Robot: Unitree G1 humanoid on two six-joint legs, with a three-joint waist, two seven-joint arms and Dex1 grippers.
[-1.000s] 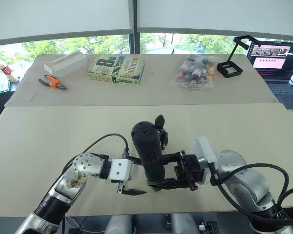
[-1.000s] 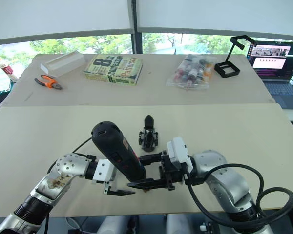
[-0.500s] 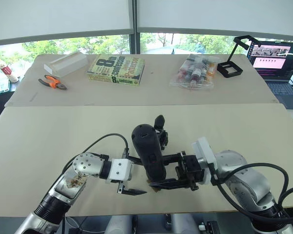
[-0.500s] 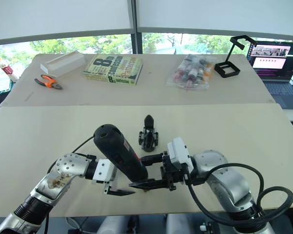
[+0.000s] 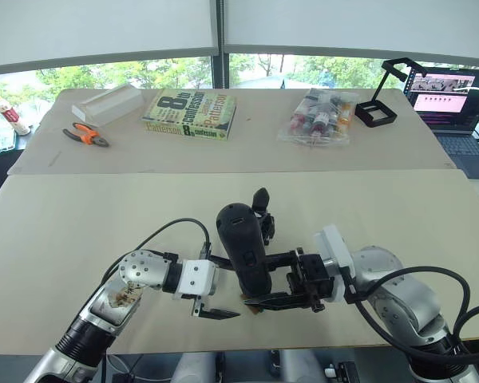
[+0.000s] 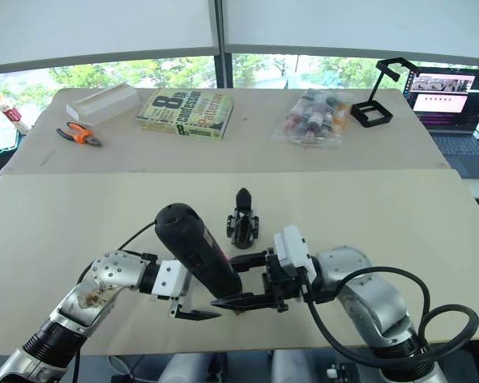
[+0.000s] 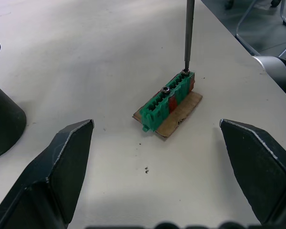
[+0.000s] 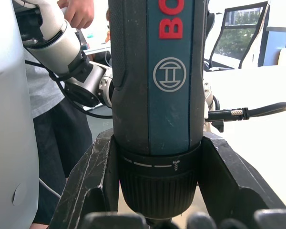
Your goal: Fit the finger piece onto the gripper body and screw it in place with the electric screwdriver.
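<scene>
The electric screwdriver (image 5: 242,250) stands nearly upright near the table's front edge, and my right gripper (image 5: 261,280) is shut on its lower body (image 8: 156,95). Its thin metal bit (image 7: 189,33) touches the far end of a small green block (image 7: 168,99) lying on a scrap of cardboard. My left gripper (image 5: 222,287) is open, with one finger on each side of that block and apart from it. The gripper body (image 5: 261,218), with its one upright pointed finger, stands just behind the screwdriver. The finger piece is out of view.
On the far table lie a book (image 5: 191,114), orange pliers (image 5: 86,135), a white box (image 5: 109,102), a bag of bottles (image 5: 319,118) and a black stand (image 5: 383,100). A laptop (image 5: 455,100) sits far right. A person's hand (image 8: 78,12) is in the right wrist view.
The screwdriver in my right gripper has sunk slightly. The left arm and the gripper body have not moved.
</scene>
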